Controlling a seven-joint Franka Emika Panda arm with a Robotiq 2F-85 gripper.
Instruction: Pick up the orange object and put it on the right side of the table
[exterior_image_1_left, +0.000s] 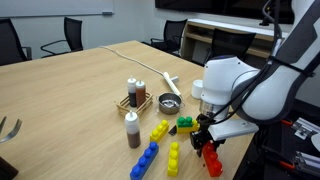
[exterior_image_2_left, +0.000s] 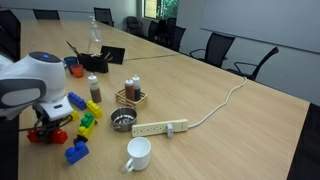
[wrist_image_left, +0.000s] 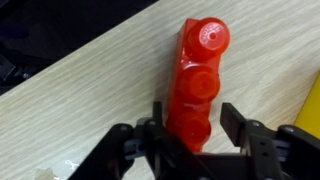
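Note:
The orange object (wrist_image_left: 196, 70), a long red-orange studded block, lies flat on the light-wood table (wrist_image_left: 70, 100) in the wrist view. My gripper (wrist_image_left: 195, 112) is open and straddles its near end. The left finger touches the block and a gap shows at the right finger. In both exterior views the gripper (exterior_image_1_left: 205, 143) (exterior_image_2_left: 45, 124) is low over the orange object (exterior_image_1_left: 212, 162) (exterior_image_2_left: 58, 135) near the table's edge (exterior_image_1_left: 60, 120).
Yellow blocks (exterior_image_1_left: 159, 130) (exterior_image_1_left: 173, 157), a long blue block (exterior_image_1_left: 145, 160) and a green block (exterior_image_1_left: 185, 123) lie close by. A sauce bottle (exterior_image_1_left: 132, 128), a condiment caddy (exterior_image_1_left: 137, 95), a metal bowl (exterior_image_1_left: 170, 102), a power strip (exterior_image_2_left: 160, 128) and a white mug (exterior_image_2_left: 138, 153) stand nearby.

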